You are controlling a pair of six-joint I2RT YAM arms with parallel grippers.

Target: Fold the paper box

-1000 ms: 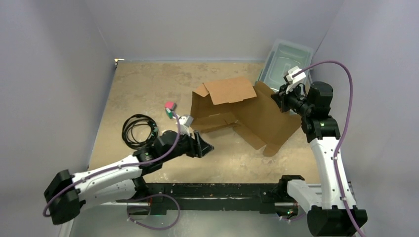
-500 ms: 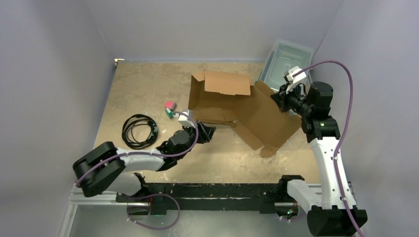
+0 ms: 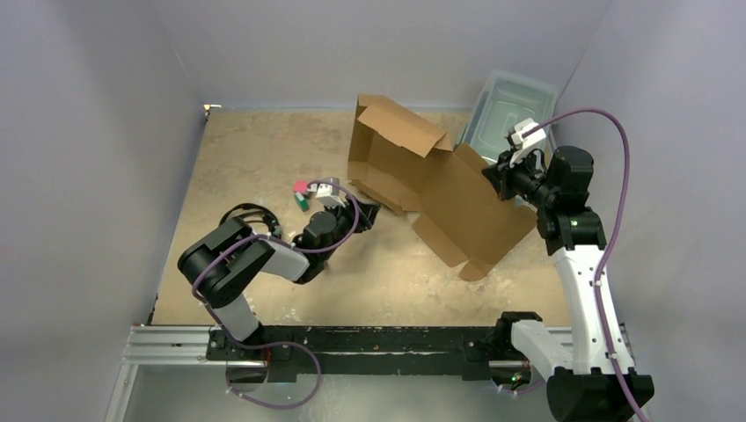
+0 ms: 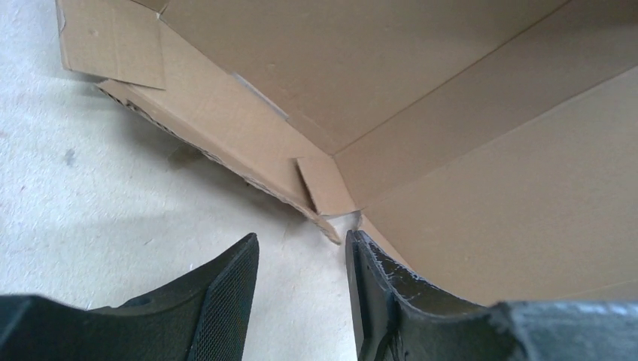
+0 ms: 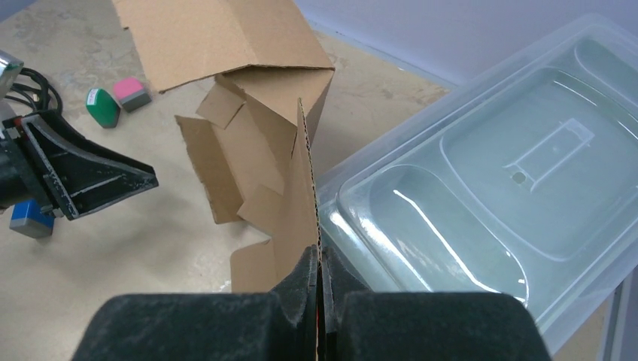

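Tan, mottled surface [image 3: 255, 149], pale walls [image 3: 369, 44] closing in on three sides. The paper box [image 3: 457, 198] sits half-raised just right of centre, one panel upright, its right edge just beside the clear bin [image 3: 515, 101] in the corner. Right fingers [image 5: 301, 282] are clenched on that cardboard edge. Left fingers [image 4: 226, 282] stand parted, nothing between them, low at the box's near corner. A black cable coil [image 3: 251, 209] and small pink and green blocks [image 3: 302, 192] lie left of centre. Open surface shows at far left and near middle.

Paper box [image 3: 440, 189] at centre, bin [image 3: 508, 98] behind its right, cable coil [image 3: 250, 210] and blocks [image 3: 302, 187] to its left
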